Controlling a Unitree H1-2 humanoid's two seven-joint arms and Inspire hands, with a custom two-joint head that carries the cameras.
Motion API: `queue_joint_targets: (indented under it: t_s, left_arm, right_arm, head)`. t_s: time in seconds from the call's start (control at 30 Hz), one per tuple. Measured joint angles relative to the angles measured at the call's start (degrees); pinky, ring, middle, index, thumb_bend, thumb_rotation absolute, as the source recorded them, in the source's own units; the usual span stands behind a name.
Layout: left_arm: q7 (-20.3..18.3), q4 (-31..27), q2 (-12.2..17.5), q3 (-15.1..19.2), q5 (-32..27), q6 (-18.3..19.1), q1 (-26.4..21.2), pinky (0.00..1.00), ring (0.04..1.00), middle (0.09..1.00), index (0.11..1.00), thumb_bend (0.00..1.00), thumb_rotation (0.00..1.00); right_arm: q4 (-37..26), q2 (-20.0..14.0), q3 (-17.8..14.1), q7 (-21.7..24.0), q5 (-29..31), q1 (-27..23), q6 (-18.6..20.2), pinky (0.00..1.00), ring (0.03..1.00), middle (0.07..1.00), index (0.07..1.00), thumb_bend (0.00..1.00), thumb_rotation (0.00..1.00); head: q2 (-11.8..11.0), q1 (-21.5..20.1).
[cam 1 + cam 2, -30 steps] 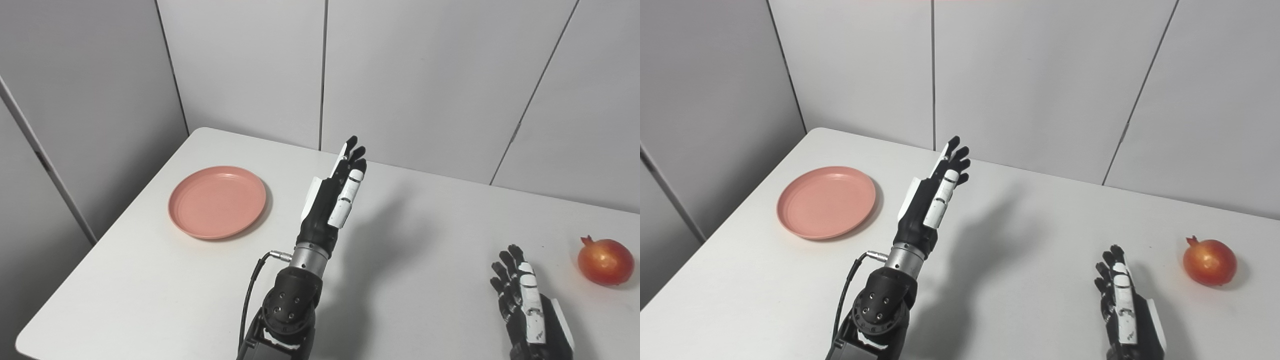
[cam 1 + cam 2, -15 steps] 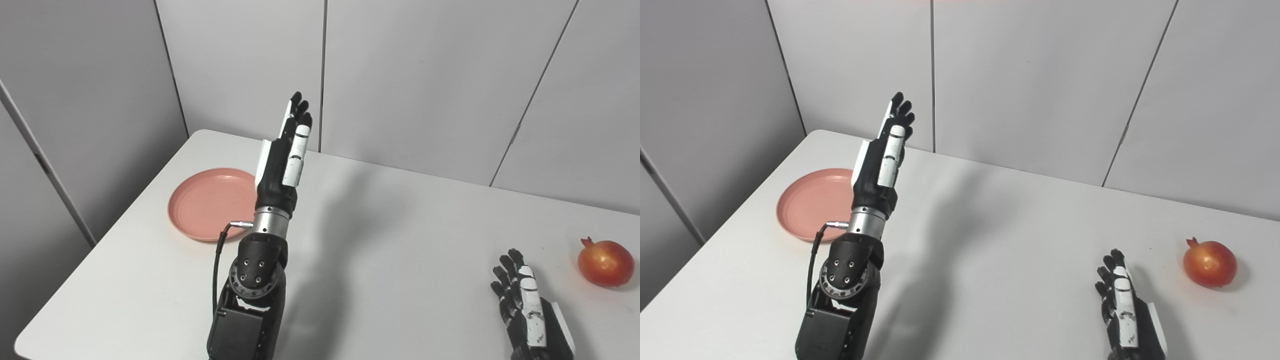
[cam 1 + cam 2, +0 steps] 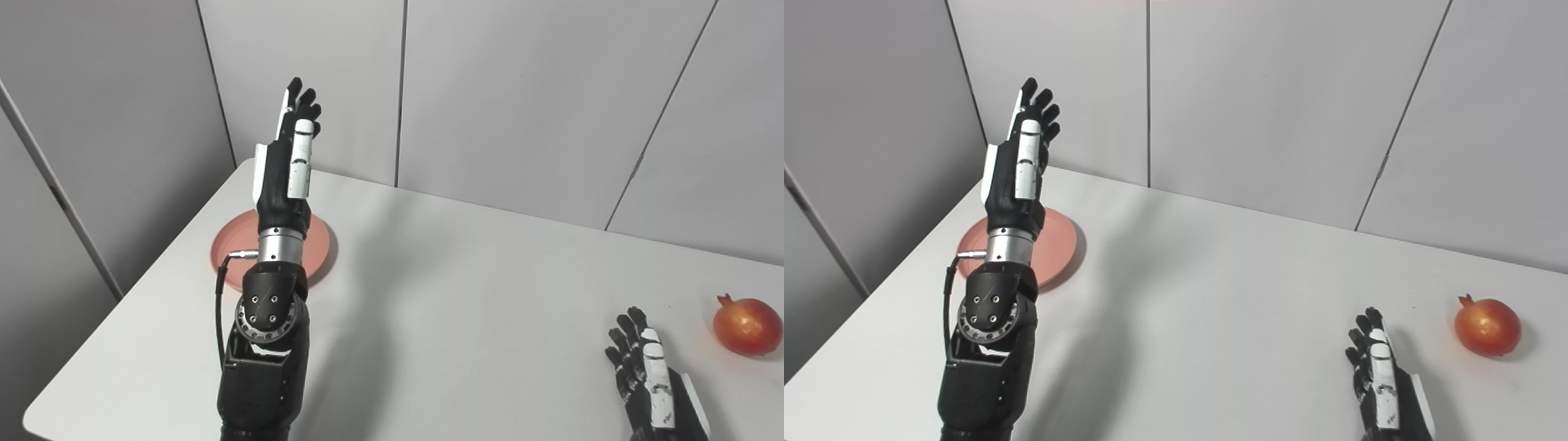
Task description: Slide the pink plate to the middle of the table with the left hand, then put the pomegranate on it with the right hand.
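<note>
- Desk (image 3: 465, 294): white, with a rounded corner at far left against grey wall panels. Wide bare room is seen across the middle; nothing stands between the plate and the centre.
- Left hand (image 3: 288, 165): raised high above the desk, fingers extended and held close together, nothing gripped. In both views the forearm crosses in front of the plate.
- Pink plate (image 3: 318, 242): lies flat on the desk near the far-left corner, close to the left edge, partly hidden by the arm. Not yet touched, as judged.
- Right hand (image 3: 1381, 380): low near the front edge on the right, fingers extended and slightly apart, empty; the pomegranate is near but apart.
- Pomegranate (image 3: 1487, 326): rests on the desk at far right, close to the right border of both views.
- Step in hand, as judged: the left hand is to be lowered beyond the plate's outer rim and the plate pushed rightward, kept flat, away from the nearby edge.
</note>
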Motion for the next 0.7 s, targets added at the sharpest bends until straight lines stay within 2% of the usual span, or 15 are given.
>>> queue_joint_targets:
  t_s: [0.27, 0.5, 0.7]
  left_arm:
    - [1.8, 0.7, 2.2, 3.6, -1.3, -0.5, 0.0, 0.95, 0.949, 0.96, 0.951, 0.46, 1.0]
    - [3.8, 2.4, 2.6, 5.9, -2.3, -1.6, 1.1, 0.96, 0.95, 0.956, 0.942, 0.46, 1.0]
    - [4.4, 2.4, 2.8, 8.0, -3.5, -1.8, 2.5, 0.97, 0.957, 0.963, 0.95, 0.45, 1.0]
  right_arm:
    - [-0.1, 0.0, 0.1, 0.0, 0.1, 0.0, 0.0, 1.0, 0.995, 0.992, 1.0, 0.17, 1.0]
    - [0.4, 0.0, 0.0, 0.1, 0.3, 0.0, 0.0, 1.0, 0.991, 0.988, 0.997, 0.15, 1.0]
    - [0.4, -0.1, 0.0, 0.2, 0.2, 0.0, 0.0, 1.0, 0.995, 0.991, 0.998, 0.15, 1.0]
  head:
    - [-0.8, 0.0]
    - [-2.3, 0.1]
    - [-2.0, 0.3]
